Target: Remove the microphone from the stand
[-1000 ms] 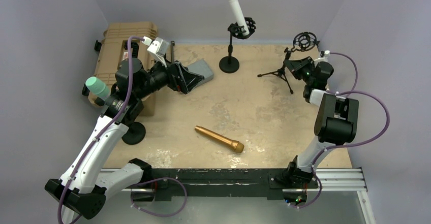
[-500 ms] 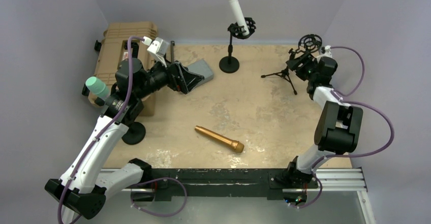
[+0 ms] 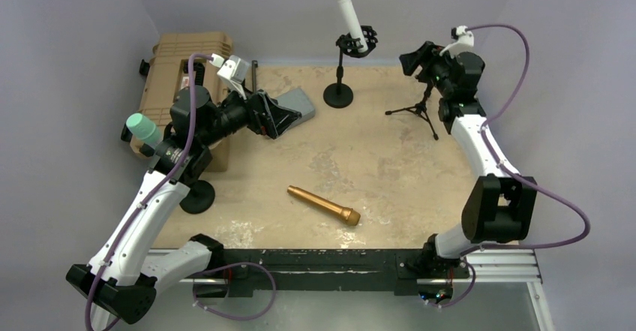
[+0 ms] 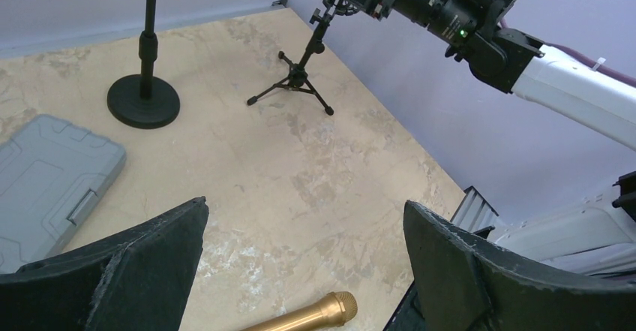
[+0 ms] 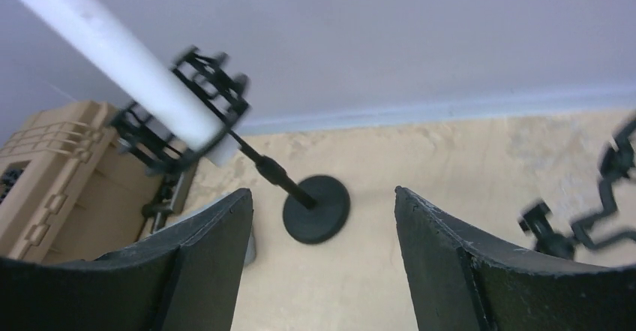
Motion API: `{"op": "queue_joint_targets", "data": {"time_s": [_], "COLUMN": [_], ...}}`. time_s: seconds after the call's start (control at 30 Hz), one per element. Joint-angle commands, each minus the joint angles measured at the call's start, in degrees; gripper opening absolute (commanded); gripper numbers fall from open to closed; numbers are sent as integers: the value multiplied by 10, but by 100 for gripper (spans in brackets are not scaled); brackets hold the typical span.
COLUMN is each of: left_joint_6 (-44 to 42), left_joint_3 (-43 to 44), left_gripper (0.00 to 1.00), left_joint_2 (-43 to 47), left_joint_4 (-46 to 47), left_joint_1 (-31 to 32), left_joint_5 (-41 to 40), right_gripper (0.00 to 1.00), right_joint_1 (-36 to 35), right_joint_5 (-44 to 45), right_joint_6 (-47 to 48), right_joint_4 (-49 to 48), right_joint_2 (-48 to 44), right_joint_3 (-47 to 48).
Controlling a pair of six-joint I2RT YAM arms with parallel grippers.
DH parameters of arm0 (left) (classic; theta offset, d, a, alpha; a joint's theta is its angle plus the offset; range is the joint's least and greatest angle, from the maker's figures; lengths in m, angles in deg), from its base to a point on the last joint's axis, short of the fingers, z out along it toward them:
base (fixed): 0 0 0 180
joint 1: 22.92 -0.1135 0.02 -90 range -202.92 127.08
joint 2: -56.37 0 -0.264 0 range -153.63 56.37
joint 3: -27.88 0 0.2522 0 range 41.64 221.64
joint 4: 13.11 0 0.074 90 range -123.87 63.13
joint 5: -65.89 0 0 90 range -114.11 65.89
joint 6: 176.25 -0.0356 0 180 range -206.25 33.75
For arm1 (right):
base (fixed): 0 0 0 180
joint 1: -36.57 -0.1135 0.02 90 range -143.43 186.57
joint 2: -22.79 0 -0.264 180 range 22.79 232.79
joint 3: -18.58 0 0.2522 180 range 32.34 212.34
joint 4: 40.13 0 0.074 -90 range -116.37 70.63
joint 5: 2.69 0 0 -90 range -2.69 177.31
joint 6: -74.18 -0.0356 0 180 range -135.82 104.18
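A white microphone (image 3: pixel 346 8) leans in a black shock mount (image 3: pixel 357 43) on a round-based stand (image 3: pixel 338 93) at the back middle. My right gripper (image 3: pixel 406 60) hovers to its right, open and empty, pointing at it. In the right wrist view the white microphone (image 5: pixel 112 46) and mount (image 5: pixel 180 113) lie upper left of the open right gripper (image 5: pixel 322 196), apart from it, with the stand base (image 5: pixel 316 209) between the fingers. My left gripper (image 3: pixel 289 117) is open and empty over the left of the table, and shows wide open (image 4: pixel 304 211) in its wrist view.
A gold microphone (image 3: pixel 324 205) lies loose on the table near the front. A tripod stand (image 3: pixel 415 109) with an empty mount stands under my right arm. A grey case (image 3: pixel 300 104) and a tan case (image 3: pixel 180 68) sit back left. A green-headed microphone (image 3: pixel 142 130) stands at far left.
My right gripper has opened and swung up and left, from beside the tripod stand toward the white microphone. The left arm has not moved.
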Motion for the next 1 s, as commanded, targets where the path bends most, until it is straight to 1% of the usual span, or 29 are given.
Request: {"op": "queue_joint_targets", "data": {"time_s": [0.0, 0.13, 0.23, 0.43, 0.57, 0.67, 0.73, 0.97], "left_joint_6": [1, 2, 1, 1, 1, 1, 0, 1], "left_joint_3": [1, 2, 4, 3, 3, 3, 3, 4], "left_gripper": [100, 100, 100, 100, 100, 100, 100, 100], "left_joint_2": [2, 2, 2, 1, 1, 1, 2, 3], "left_joint_4": [18, 17, 15, 15, 15, 14, 14, 14], "left_joint_1": [2, 2, 2, 2, 2, 2, 2, 2], "left_joint_5": [8, 8, 7, 8, 8, 7, 7, 10], "right_gripper": [69, 69, 75, 79, 78, 73, 71, 67], "right_joint_1": [-26, -60, -81, -130, -163, -179, -186, -207], "right_joint_5": [-35, -35, -42, -42, -6, 34, 48, 75], "right_joint_6": [67, 99, 120, 154, 181, 189, 195, 213], "right_joint_4": [-19, 47, 74, 111, 153, 188, 194, 188], "right_joint_2": [26, 79, 118, 194, 257, 300, 317, 347], "right_joint_3": [94, 221, 307, 432, 529, 597, 622, 638]}}
